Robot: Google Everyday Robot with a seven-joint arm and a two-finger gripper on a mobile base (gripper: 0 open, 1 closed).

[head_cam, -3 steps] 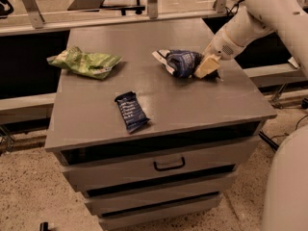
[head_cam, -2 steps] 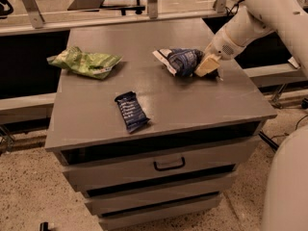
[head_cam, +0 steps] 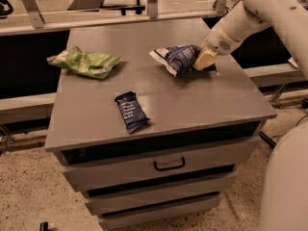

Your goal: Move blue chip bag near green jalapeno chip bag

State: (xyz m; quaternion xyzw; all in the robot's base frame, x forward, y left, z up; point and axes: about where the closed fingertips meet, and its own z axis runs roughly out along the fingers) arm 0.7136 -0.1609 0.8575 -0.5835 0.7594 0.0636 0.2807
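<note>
1. Blue chip bag lies on the far right part of the grey cabinet top. Its white end points left and its dark navy body runs to the right.
2. The gripper is at the right end of this bag, touching it with its tan tip. It has a hold on the bag.
3. The white arm comes down to the gripper from the upper right, above the right edge of the top.
4. The green jalapeno chip bag lies flat and wrinkled on the far left part of the same top, well apart from the blue bag, with bare grey surface between them.
5. A narrow dark blue bar wrapper lies nearer the front edge, roughly between the two bags and closer to the viewer.
6. Below the top, a drawer with a black handle faces the front, and the cabinet stands on a speckled floor.
</note>
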